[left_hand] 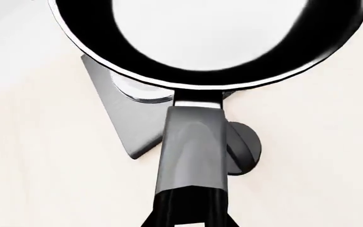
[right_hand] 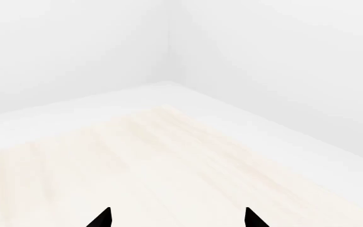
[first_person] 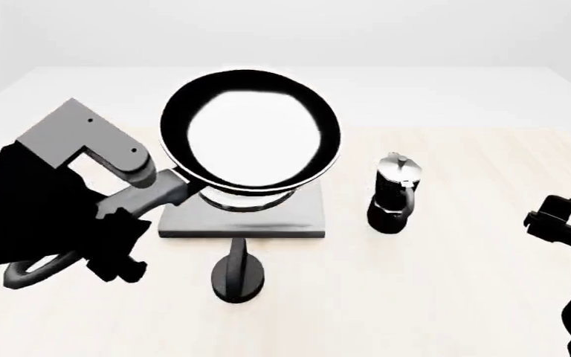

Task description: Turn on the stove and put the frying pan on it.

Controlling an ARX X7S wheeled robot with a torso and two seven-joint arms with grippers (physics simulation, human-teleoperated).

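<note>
Closest to the head camera, the left gripper is a dark mass near the table's front left corner, clenched on the long handle of the frying pan. In the left wrist view the same gripper shows its black fingers pressed against both sides of the grey handle, with the frying pan filling the frame beyond them, its inside glossy and pale within a black rim.

Moving rightward, the pan is held over the stove, a flat grey square plate lying toward the middle of the table. The pan's bowl covers most of the burner; whether its underside touches the rings or hangs just above them cannot be told. In the left wrist view a corner of the stove juts out from under the pan. The round black knob stands just in front of the stove's front edge, toward the robot; in the wrist view the knob sits beside the handle.

Farther right, a moka pot stands upright, apart from the stove.

At the table's right edge the right gripper hangs clear of everything. In the right wrist view its gripper shows two spread fingertips over bare table, released and empty.
</note>
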